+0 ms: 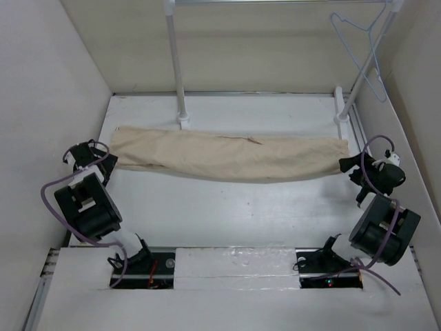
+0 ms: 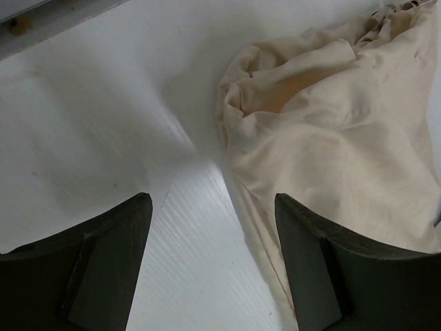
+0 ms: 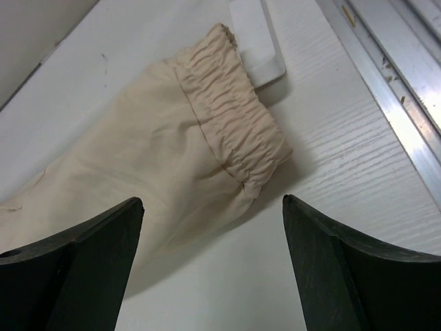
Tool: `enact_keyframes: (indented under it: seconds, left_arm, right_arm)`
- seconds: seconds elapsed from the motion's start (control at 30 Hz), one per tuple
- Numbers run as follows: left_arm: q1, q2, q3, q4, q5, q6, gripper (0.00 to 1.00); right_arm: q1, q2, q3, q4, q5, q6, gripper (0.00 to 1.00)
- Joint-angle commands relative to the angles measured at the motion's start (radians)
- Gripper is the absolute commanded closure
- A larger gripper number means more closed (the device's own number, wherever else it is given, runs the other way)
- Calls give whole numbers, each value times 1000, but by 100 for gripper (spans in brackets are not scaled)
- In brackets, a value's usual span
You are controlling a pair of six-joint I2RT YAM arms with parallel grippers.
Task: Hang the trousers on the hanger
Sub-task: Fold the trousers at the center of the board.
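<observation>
Here, the trousers (image 1: 227, 155) lie stretched flat across the far half of the worktop (image 1: 227, 214), running left to right just in front of the 2 white poles of the rack (image 1: 176, 62). They are beige and wrinkled, with a small dark crease near the middle. The hanger (image 1: 364, 52) is well apart from them, up in the far right corner beside the right pole (image 1: 351, 96), and no cloth touches it.

The left hand (image 1: 88, 155) sits at the left end of the trousers, released, its 2 fingers (image 2: 103, 262) spread wide with nothing held. In the left wrist view the gap between them shows mostly bare worktop. The bunched, rounded end of the cloth lies ahead and to the right, its edge running down beside the right-side finger; whether they touch cannot be told.

The right hand (image 1: 353, 167) sits at the right end, also released. In the right wrist view its fingers (image 3: 331, 276) stand wide apart, gripping nothing. The gathered band (image 3: 231, 117) of the trousers lies ahead, between them and toward the right one. The band's far corner lies against the rack's white foot (image 3: 258, 41). A metal rail (image 3: 400, 103) runs along the worktop's right side.
</observation>
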Motion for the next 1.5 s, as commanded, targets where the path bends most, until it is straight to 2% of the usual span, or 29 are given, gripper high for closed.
enact_keyframes:
  seconds: [0.0, 0.27, 0.37, 0.4, 0.47, 0.5, 0.57, 0.6, 0.73, 0.77, 0.83, 0.9, 0.93, 0.97, 1.03, 1.07, 1.13, 1.17, 1.33, 1.4, 1.47]
  left_arm:
    - [14, 35, 23, 24, 53, -47, 33]
    - [14, 154, 104, 45, 48, -75, 34]
    - [14, 185, 128, 58, 59, -61, 44]
    - [14, 193, 125, 67, 62, -58, 52]
    - [14, 200, 131, 82, 70, -58, 54]
    - [14, 208, 135, 87, 68, -55, 58]
    - [14, 217, 145, 93, 73, -53, 63]
    - [14, 226, 145, 94, 71, -53, 68]
    - [14, 242, 145, 122, 74, -53, 70]
    - [14, 245, 147, 130, 80, -53, 73]
    - [14, 254, 151, 133, 82, -46, 76]
    - [14, 262, 159, 145, 85, -37, 82]
    - [14, 265, 159, 154, 84, -33, 86]
    - [14, 265, 159, 159, 82, -33, 86]
    - [14, 269, 162, 167, 73, -26, 96]
    - [14, 271, 167, 170, 70, -24, 100]
    - [14, 275, 165, 183, 76, -23, 100]
    - [14, 275, 170, 186, 80, -24, 100]
    - [14, 225, 185, 185, 77, -24, 100]
    - [14, 176, 190, 180, 71, -35, 100]
    - [14, 122, 199, 174, 61, -49, 100]
  right_arm:
    - [-6, 34, -2, 87, -65, 16, 13]
    - [-16, 100, 16, 64, -56, -11, 13]
    - [-25, 206, 21, 148, -82, 46, 13]
    - [-25, 235, 27, 168, -114, 63, 13]
    - [-34, 304, 6, 292, -134, 141, 13]
    - [-34, 320, -1, 326, -130, 163, 14]
    - [-34, 357, 15, 331, -122, 180, 15]
    - [-22, 366, 22, 331, -93, 187, 16]
    - [3, 406, 47, 370, -36, 223, 21]
    - [13, 424, 51, 375, -27, 226, 27]
    - [26, 442, 67, 378, -19, 236, 33]
    - [35, 467, 62, 424, -15, 271, 46]
    - [35, 476, 64, 448, -12, 275, 59]
    - [35, 485, 68, 455, -10, 281, 64]
    - [44, 510, 78, 475, -7, 284, 74]
    - [44, 519, 82, 487, -10, 286, 84]
    - [44, 542, 94, 514, -15, 293, 91]
    - [44, 547, 93, 534, -15, 296, 100]
    - [53, 524, 68, 617, -15, 305, 100]
    - [63, 451, 61, 602, -13, 287, 100]
    - [92, 324, 67, 495, 2, 241, 100]
